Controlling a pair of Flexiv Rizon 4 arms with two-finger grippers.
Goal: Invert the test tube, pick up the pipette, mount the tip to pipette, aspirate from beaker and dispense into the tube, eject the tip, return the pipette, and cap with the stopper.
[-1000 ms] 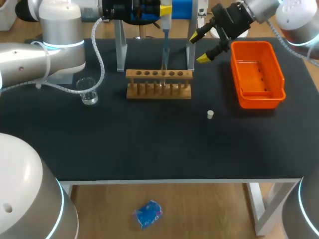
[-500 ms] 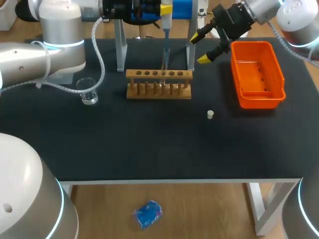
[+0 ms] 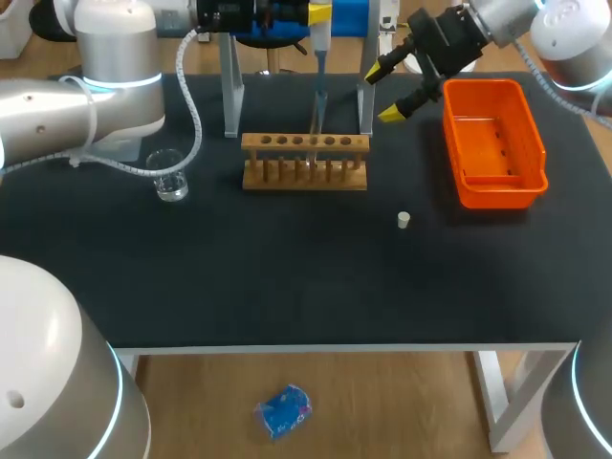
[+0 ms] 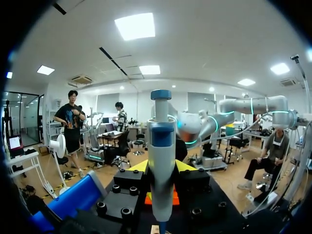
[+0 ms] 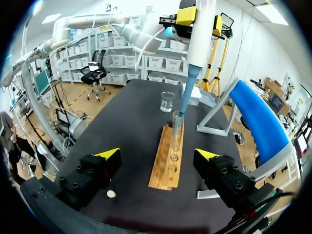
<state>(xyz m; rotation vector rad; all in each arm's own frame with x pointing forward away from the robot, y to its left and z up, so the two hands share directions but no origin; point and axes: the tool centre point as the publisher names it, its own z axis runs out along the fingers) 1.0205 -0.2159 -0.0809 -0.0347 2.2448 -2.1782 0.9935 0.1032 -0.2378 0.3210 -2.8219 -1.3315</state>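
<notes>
At the table's back my left gripper (image 3: 318,13) is shut on the white-and-blue pipette (image 3: 317,57). The pipette hangs upright, and its tip (image 3: 315,107) reaches down into a clear test tube (image 3: 313,143) standing in the wooden rack (image 3: 304,163). In the left wrist view the pipette (image 4: 161,161) sits between the fingers of the left gripper (image 4: 162,168). My right gripper (image 3: 382,92) stands open just right of the rack, empty. From the right gripper (image 5: 158,156) I see the rack (image 5: 168,163), the tube (image 5: 176,130), the pipette (image 5: 201,34), the glass beaker (image 5: 167,101) and the white stopper (image 5: 111,194).
The beaker (image 3: 170,175) stands left of the rack. The stopper (image 3: 404,220) lies on the black mat in front of the rack's right end. An orange bin (image 3: 493,182) sits at the right. A grey stand (image 3: 231,96) with a blue top straddles the space behind the rack.
My left gripper has risen a little with the pipette. The right gripper has not moved and stays open.
</notes>
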